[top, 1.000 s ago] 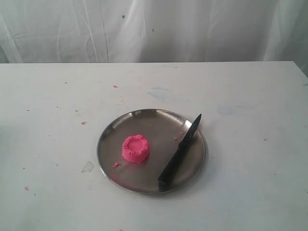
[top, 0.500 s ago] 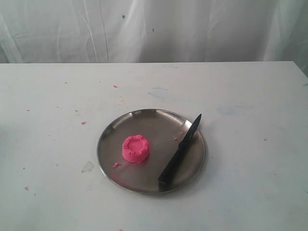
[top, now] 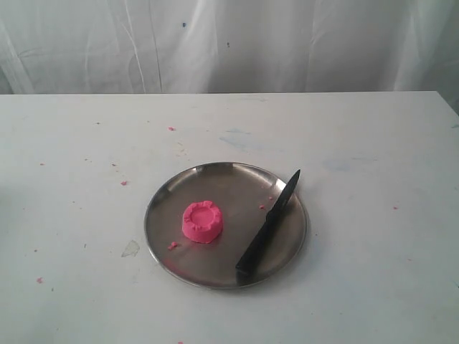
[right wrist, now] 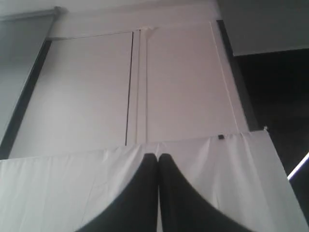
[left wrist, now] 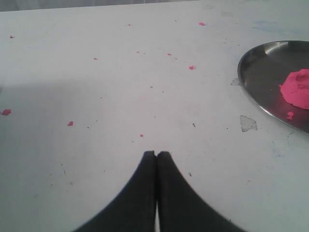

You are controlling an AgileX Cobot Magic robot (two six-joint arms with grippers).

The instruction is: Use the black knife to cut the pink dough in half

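The pink dough (top: 202,221) is a squat round puck with a crimped top, sitting left of centre on the steel plate (top: 215,276). The black knife (top: 269,222) lies across the plate's right side, tip pointing to the far right rim, handle at the near rim. Neither arm shows in the exterior view. In the left wrist view my left gripper (left wrist: 156,153) is shut and empty over bare table, with the dough (left wrist: 297,89) and plate (left wrist: 251,79) off to one side. My right gripper (right wrist: 157,156) is shut and empty, pointing at a white curtain and wall.
Tiny pink crumbs (top: 123,183) are scattered over the white table (top: 72,215) and on the plate (top: 172,245). A small clear scrap (top: 130,249) lies left of the plate. A white curtain (top: 229,43) hangs behind the table's far edge.
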